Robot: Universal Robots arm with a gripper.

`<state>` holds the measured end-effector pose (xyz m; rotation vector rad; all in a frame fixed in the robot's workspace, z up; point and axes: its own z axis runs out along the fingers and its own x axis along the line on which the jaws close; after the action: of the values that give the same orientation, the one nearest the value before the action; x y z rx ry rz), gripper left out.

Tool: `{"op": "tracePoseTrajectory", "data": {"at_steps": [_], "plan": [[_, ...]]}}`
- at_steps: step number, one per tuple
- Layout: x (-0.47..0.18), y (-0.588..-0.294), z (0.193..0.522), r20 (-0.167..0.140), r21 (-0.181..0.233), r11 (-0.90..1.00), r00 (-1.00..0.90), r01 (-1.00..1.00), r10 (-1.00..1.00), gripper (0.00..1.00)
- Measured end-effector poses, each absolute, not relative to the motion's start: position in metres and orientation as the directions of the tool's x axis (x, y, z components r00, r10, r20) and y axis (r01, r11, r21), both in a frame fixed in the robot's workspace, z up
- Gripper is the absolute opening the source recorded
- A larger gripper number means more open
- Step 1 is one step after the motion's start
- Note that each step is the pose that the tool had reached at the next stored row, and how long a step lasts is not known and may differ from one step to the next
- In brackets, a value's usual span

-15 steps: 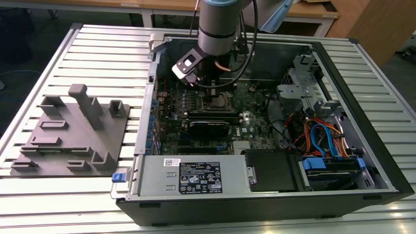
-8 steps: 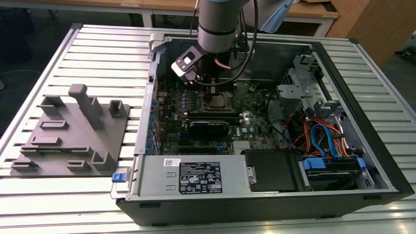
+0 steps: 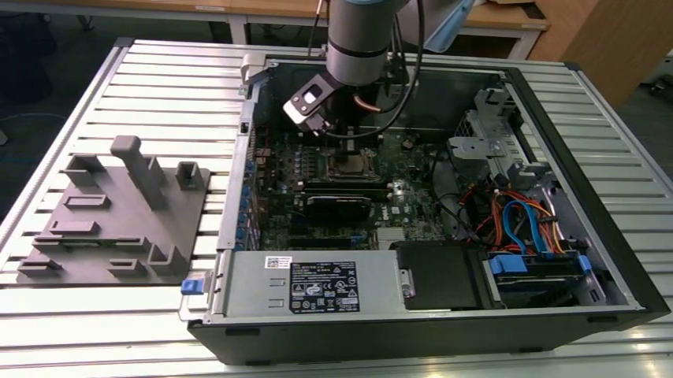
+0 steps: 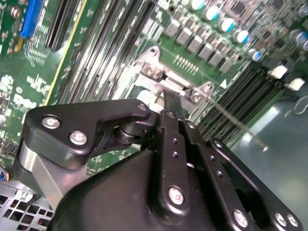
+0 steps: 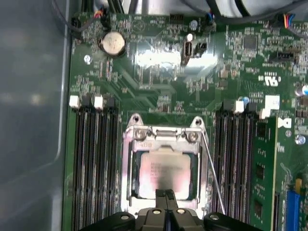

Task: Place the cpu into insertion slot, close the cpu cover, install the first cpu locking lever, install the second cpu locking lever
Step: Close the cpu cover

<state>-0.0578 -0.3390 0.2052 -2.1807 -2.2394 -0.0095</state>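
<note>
The cpu (image 5: 166, 173) lies flat in the insertion slot (image 3: 347, 163), its pale metal top showing through the window of the cpu cover (image 5: 163, 139). The cover is down over it. My gripper (image 5: 166, 194) is shut, its thin fingertips together right above the near edge of the cpu and cover, with nothing visibly between them. In the second wrist view the gripper (image 4: 172, 100) points at the cover's hinge end. A thin wire locking lever (image 5: 212, 171) slants away along one side of the socket, also seen as a lever (image 4: 236, 122) angling off. The arm (image 3: 358, 47) hangs over the motherboard.
Long black memory slots (image 5: 94, 159) flank the socket, with more memory slots (image 5: 236, 159) on the other side. The grey case wall (image 5: 29, 120) is close by. A power supply (image 3: 315, 287), coloured cables (image 3: 515, 220) and a grey parts fixture (image 3: 116, 213) lie further off.
</note>
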Motion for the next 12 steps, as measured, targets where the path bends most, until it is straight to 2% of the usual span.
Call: {"op": "tracePoseTrajectory", "data": {"at_steps": [12], "plan": [[-0.043,-0.339,0.205,0.016,-0.007,0.027,-0.027,1.000,1.000,0.10]]}}
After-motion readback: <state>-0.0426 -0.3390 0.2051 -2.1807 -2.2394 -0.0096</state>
